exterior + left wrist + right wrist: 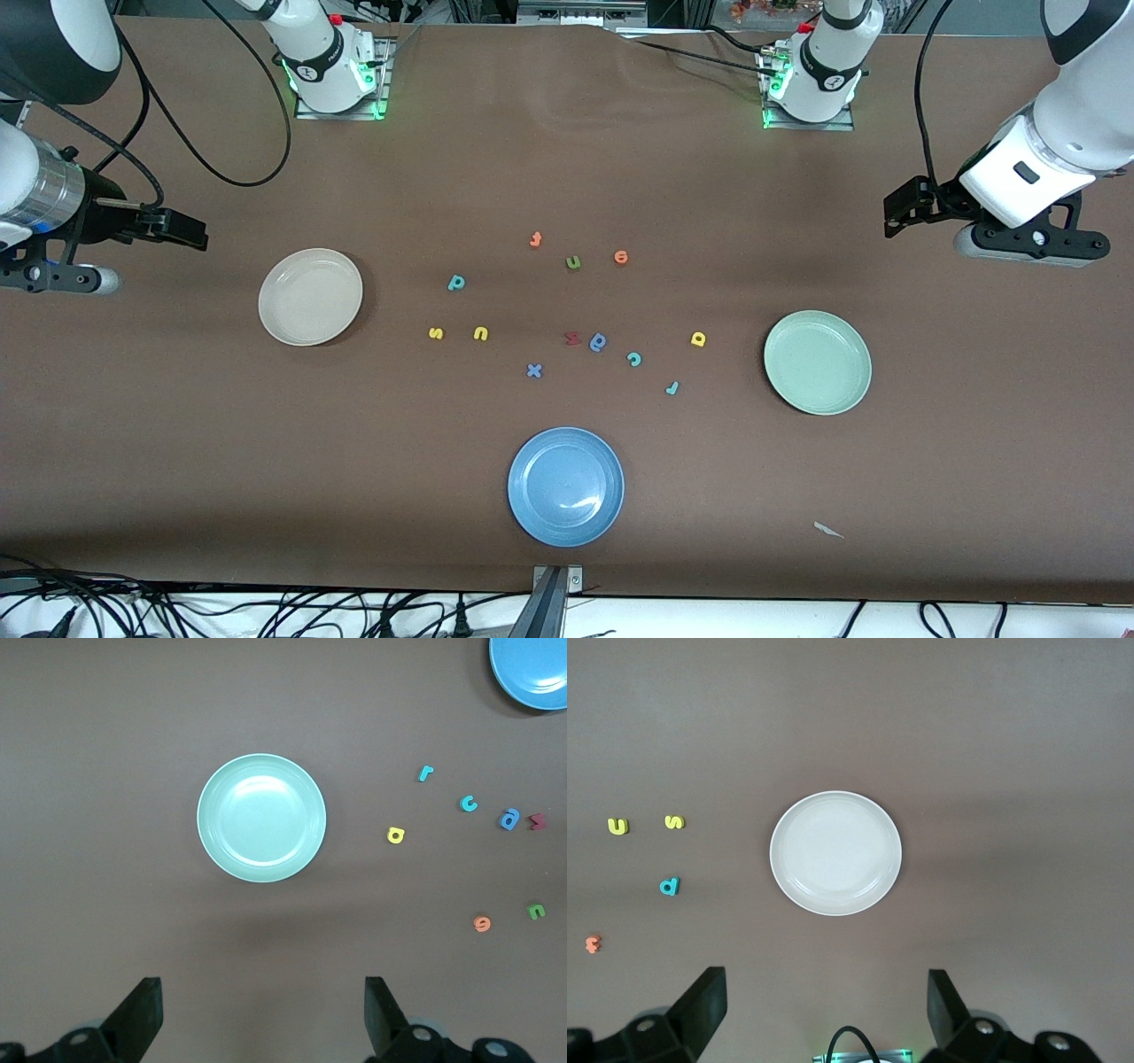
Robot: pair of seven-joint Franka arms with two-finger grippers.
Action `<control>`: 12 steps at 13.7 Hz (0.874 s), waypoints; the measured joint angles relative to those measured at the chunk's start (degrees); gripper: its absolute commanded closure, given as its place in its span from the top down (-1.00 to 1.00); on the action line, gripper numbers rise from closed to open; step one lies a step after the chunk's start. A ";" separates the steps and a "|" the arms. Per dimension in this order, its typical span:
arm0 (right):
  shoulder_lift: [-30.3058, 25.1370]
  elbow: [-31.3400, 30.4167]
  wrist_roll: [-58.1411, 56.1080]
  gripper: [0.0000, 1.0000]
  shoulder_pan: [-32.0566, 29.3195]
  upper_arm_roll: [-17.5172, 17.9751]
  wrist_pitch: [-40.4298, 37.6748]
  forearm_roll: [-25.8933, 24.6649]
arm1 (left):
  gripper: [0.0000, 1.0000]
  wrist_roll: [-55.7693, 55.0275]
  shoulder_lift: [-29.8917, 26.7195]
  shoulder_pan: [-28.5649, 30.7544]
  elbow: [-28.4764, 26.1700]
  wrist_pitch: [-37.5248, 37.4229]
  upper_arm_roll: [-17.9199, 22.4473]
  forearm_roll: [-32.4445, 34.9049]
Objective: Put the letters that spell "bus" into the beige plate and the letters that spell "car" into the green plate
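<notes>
The beige plate [310,296] [835,853] lies empty toward the right arm's end. The green plate [817,361] [261,818] lies empty toward the left arm's end. Between them on the table are the teal b [456,283] [670,886], yellow s [435,333] [674,822] and yellow u [480,333] [618,826]. Closer to the green plate lie the teal c [634,358] [468,804], teal r [671,387] [426,773] and yellow a [698,338] [396,835]. My left gripper [897,215] [261,994] hangs open high beside the green plate. My right gripper [188,232] [824,989] hangs open high beside the beige plate.
A blue plate [565,486] sits nearest the front camera. Other loose letters lie mid-table: a blue round-bowled one [598,342], a red m [573,338], a blue x [534,370], an olive u [573,261], an orange e [621,257] and an orange t [535,239].
</notes>
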 measured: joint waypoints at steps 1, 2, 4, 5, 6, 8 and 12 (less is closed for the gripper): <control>0.00 0.00 0.00 1.00 0.00 0.00 0.00 0.00 | 1.00 0.00 0.00 0.00 0.00 0.00 0.00 0.00; 0.00 0.00 0.00 1.00 0.00 0.00 0.00 0.00 | 1.00 0.00 0.00 0.00 0.00 0.00 0.00 0.00; 0.01 0.00 0.00 1.00 0.00 0.00 0.00 0.00 | 1.00 0.00 0.00 0.00 0.00 0.00 0.00 0.00; 0.03 0.00 0.00 1.00 0.00 0.00 -0.01 0.00 | 1.00 0.00 0.00 -0.01 0.00 0.00 0.00 0.00; 0.04 0.00 0.04 1.00 0.00 0.00 -0.02 0.02 | 1.00 0.00 0.00 -0.07 0.00 0.00 -0.01 0.00; 0.06 0.00 0.06 1.00 0.03 0.02 -0.03 0.07 | 1.00 0.00 0.00 -0.59 0.00 0.00 -0.12 0.00; 0.19 -0.28 0.36 1.00 0.13 0.12 0.02 0.49 | 1.00 0.00 0.21 -1.14 0.00 0.00 -1.85 0.00</control>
